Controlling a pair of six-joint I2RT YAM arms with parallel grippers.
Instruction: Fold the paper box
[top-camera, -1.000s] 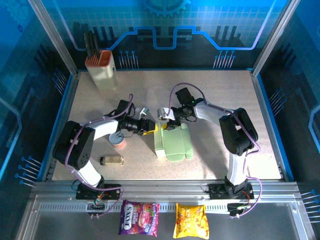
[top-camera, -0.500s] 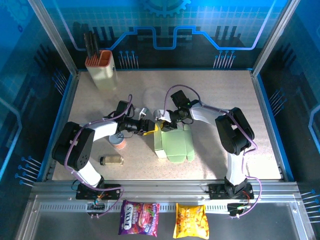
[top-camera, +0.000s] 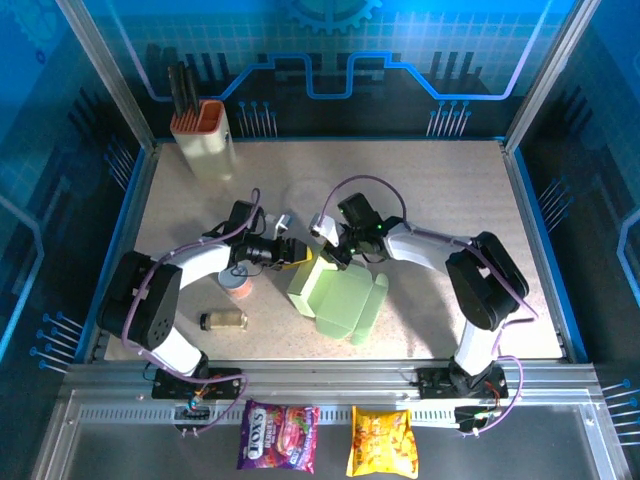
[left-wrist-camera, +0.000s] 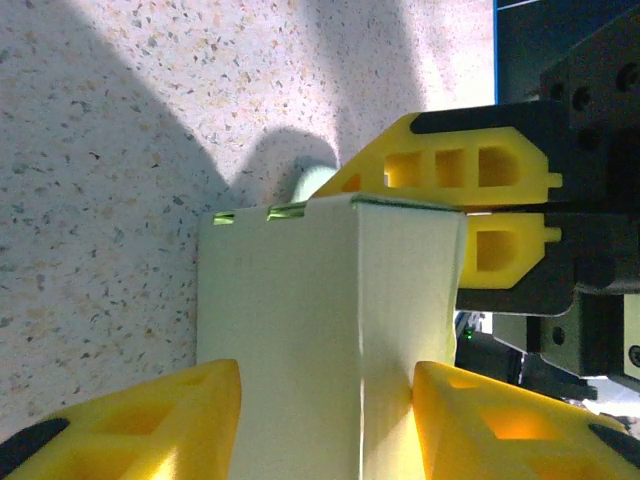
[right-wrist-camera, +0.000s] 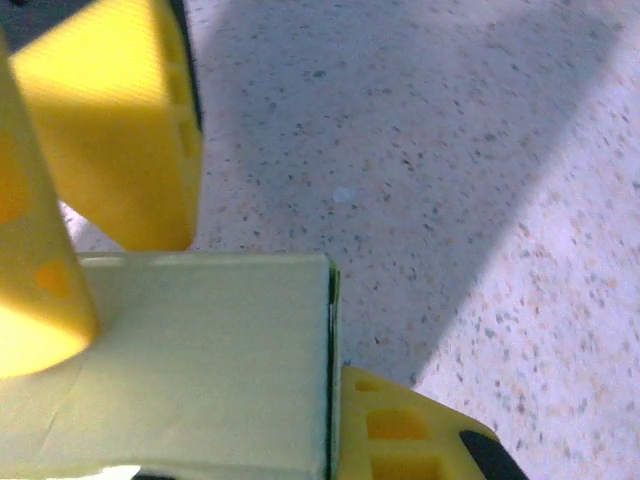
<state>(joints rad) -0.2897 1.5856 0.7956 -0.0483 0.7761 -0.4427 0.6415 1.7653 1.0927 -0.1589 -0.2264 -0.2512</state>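
Here, paper box (top-camera: 340, 300) edge pinched, open table (top-camera: 430, 190)

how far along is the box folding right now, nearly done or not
Partly there. Done: the paper box is no longer a flat sheet; creased panels already form a boxy body. In hand: the left end effector and the right end effector both pinch its far end. Left: the flaps along its near right edge splay open, so tucking and closing them remains.
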